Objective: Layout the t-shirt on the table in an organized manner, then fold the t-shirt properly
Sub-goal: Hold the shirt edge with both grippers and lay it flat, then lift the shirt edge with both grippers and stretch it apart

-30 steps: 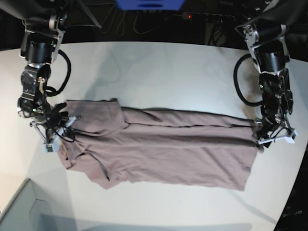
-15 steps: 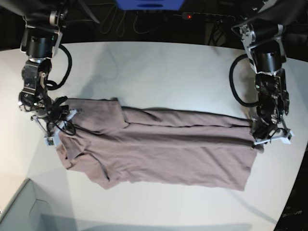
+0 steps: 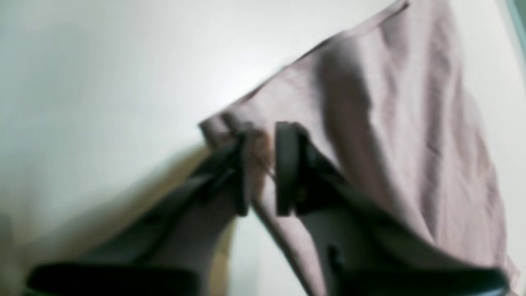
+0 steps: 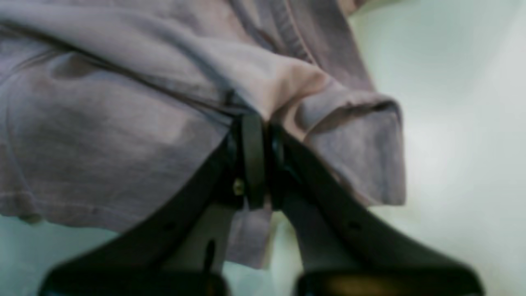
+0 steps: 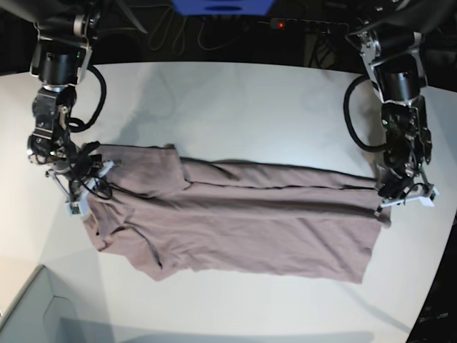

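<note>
From above I see the shirt [image 5: 235, 218] lying mostly flat and stretched wide across the middle of the white desk [image 5: 235, 107], wrinkled, with long creases running across it. My left gripper [image 5: 397, 194] is at the shirt's corner on the view's right. Its wrist camera shows the jaws a little apart with the hem corner [image 3: 254, 152] lying under them. My right gripper [image 5: 80, 179] is at the opposite end, by the sleeve. Its wrist camera shows the jaws pressed nearly together on a thick fold of cloth [image 4: 287, 90], the sleeve cuff [image 4: 361, 152] hanging beside them. A pale grey-green box corner [image 5: 28, 307] sits at the lower left.
</note>
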